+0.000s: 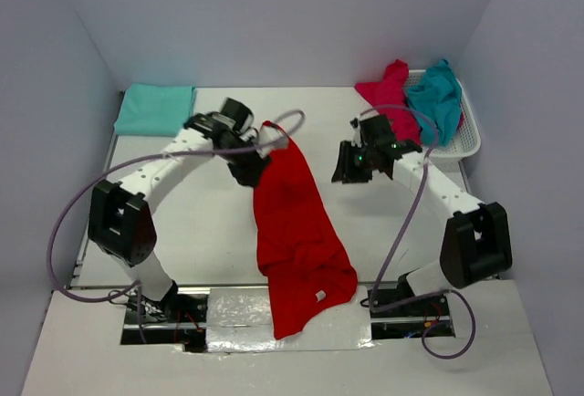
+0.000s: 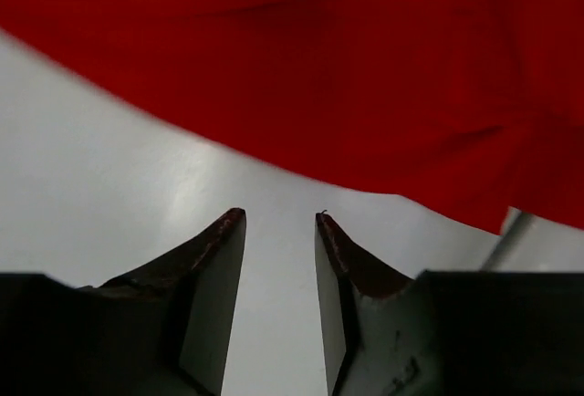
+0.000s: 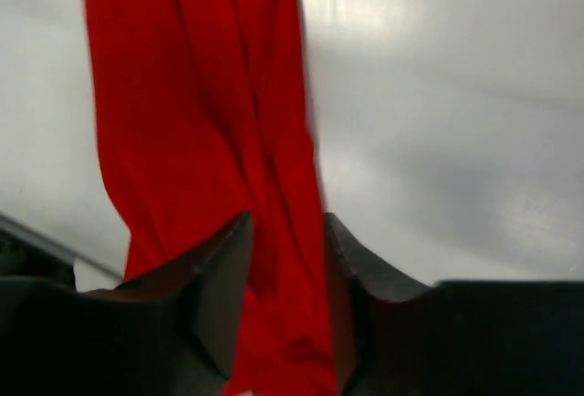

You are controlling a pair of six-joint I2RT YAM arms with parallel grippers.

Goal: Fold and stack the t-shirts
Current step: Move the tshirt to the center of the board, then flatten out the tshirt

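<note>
Nearest me, the red shirt [image 1: 297,223] ends in a crumpled heap that lies across the shiny strip [image 1: 233,309] between my two bases. A small white tag [image 1: 321,297] shows on that near end, too small to read. From there the shirt runs away from me as one long bunched band down the middle of the worktop [image 1: 210,232]. It is plain bright red with deep lengthwise folds.

A purple cable [image 1: 60,232] loops wide on my left, and a second cable [image 1: 401,232] hangs beside my right arm.

My left hand [image 2: 279,215] sits just left of the shirt's far end, fingers partly apart with only bare worktop between them. My right hand [image 3: 287,217] stands off to the shirt's right, fingers also partly apart. Red cloth shows through the gap but lies beyond them, not gripped.

Farther on, a folded teal shirt [image 1: 155,109] lies in the far left corner. At far right a white basket [image 1: 467,145] holds a magenta shirt [image 1: 388,95], spilling over its left rim, and a loose teal shirt [image 1: 438,95].
</note>
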